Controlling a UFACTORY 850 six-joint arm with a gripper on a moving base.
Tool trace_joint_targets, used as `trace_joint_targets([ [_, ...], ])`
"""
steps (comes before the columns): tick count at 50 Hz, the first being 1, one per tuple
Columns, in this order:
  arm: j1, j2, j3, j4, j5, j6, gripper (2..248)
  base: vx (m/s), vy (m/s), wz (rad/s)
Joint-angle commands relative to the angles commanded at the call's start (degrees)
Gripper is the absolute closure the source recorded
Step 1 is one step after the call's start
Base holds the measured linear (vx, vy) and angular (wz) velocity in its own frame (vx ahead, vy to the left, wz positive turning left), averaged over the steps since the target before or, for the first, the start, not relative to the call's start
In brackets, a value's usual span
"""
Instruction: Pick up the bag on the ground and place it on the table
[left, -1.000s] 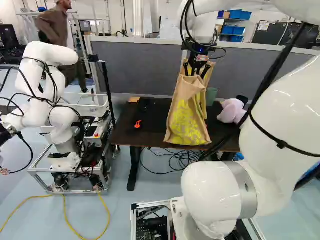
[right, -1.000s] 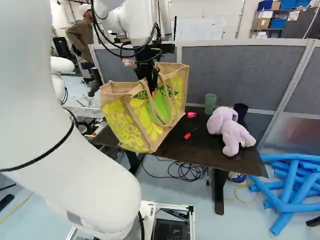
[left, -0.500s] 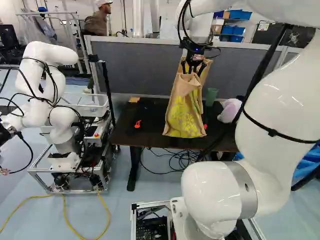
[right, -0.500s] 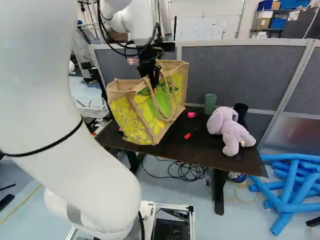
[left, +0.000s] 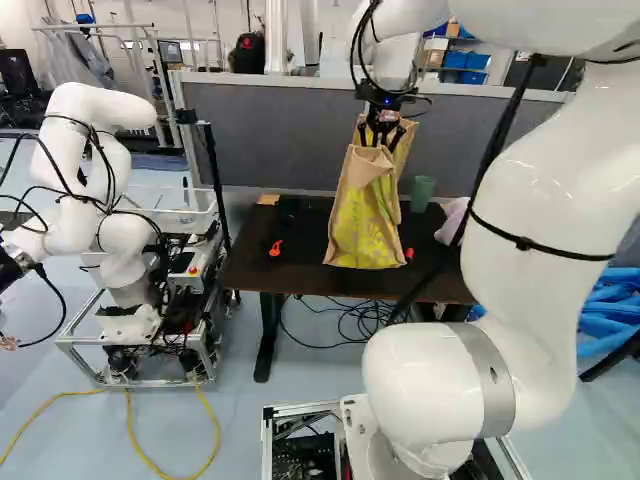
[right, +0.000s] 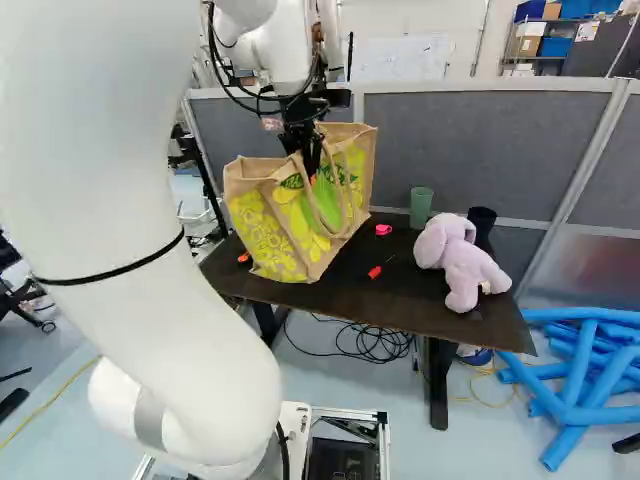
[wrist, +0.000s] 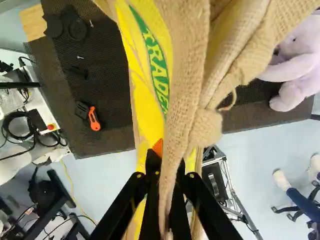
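The gripper (wrist: 167, 170) pinches the handle (wrist: 174, 135) from both sides, so the bag (right: 270, 228) hangs mouth-up over the table (right: 400, 302), presumably for base-first lowering, though whether its underside touches down cannot be confirmed.

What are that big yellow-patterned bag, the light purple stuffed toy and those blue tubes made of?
The bag looks like matte jute or burlap: its tan cloth shows a coarse weave. The stuffed toy seems to be soft, matte plush, going by its rounded, floppy shape. The blue tubes could be foam or plastic; their smooth, even colour doesn't settle which.
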Motion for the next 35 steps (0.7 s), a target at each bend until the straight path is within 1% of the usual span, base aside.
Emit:
trace_joint_targets([
  [20,0.7,-6.2,-3.2,-1.2,1.8,0.0,229,0.0,0.0,0.0],
  [35,1.4,-9.9,-4.8,-2.3,3.8,0.0,229,0.0,0.0,0.0],
])
